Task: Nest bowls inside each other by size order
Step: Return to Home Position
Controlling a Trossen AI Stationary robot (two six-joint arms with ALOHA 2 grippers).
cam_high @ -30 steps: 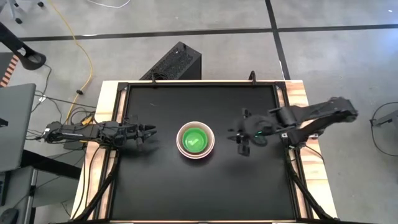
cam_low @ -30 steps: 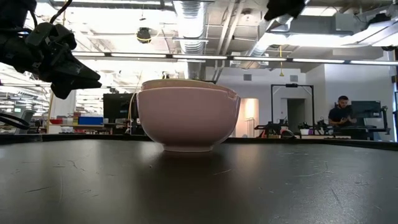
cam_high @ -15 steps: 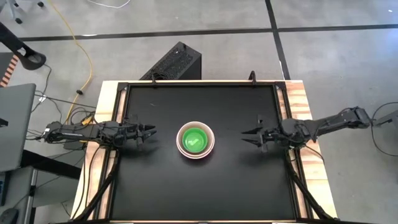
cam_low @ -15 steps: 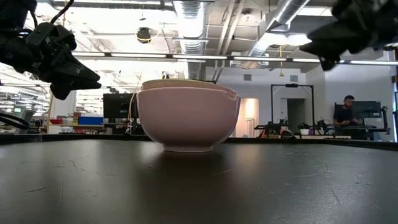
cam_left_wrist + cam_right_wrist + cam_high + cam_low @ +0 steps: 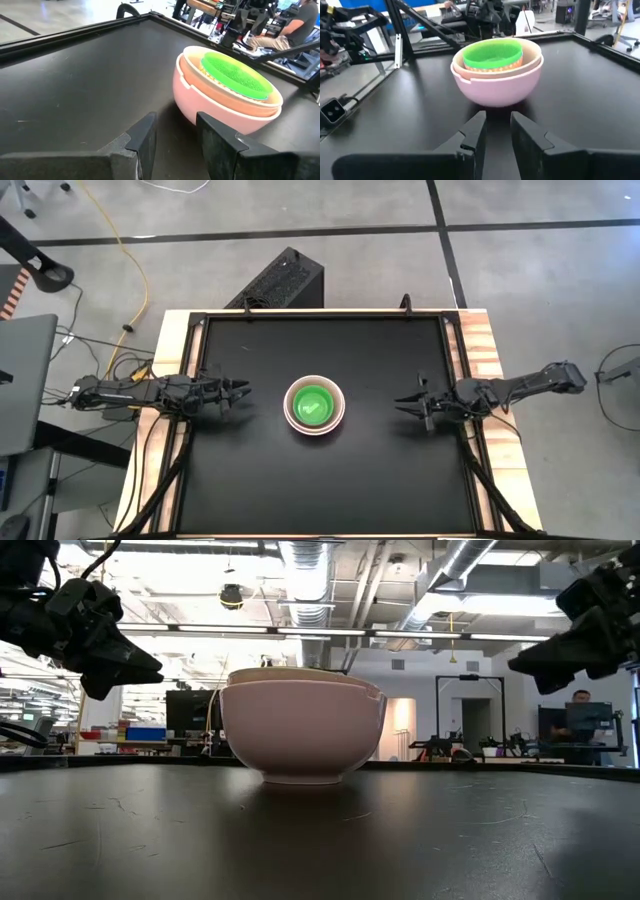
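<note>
A stack of nested bowls (image 5: 316, 406) stands on its base at the middle of the black table. The outer bowl is pink (image 5: 497, 87), a cream one (image 5: 260, 102) sits inside it, and the bright green one (image 5: 492, 54) is innermost. No light blue bowl shows. My left gripper (image 5: 243, 391) hovers to the stack's left, level and pointing at it, also seen in the left wrist view (image 5: 175, 120). Its fingers are a little apart and empty. My right gripper (image 5: 400, 402) hovers to the stack's right, pointing at it, also seen in the right wrist view (image 5: 497, 117). It is slightly open and empty.
The black table top (image 5: 260, 480) has a raised frame along its edges, with bare surface around the stack on all sides. A black box (image 5: 285, 280) lies on the floor beyond the far edge. A person (image 5: 580, 705) stands far off in the room.
My right gripper has come down from high above the table and drawn back toward the table's right edge, away from the bowl stack. It has tipped from pointing downward to lying about level. The bowl stack and my left gripper have kept still.
</note>
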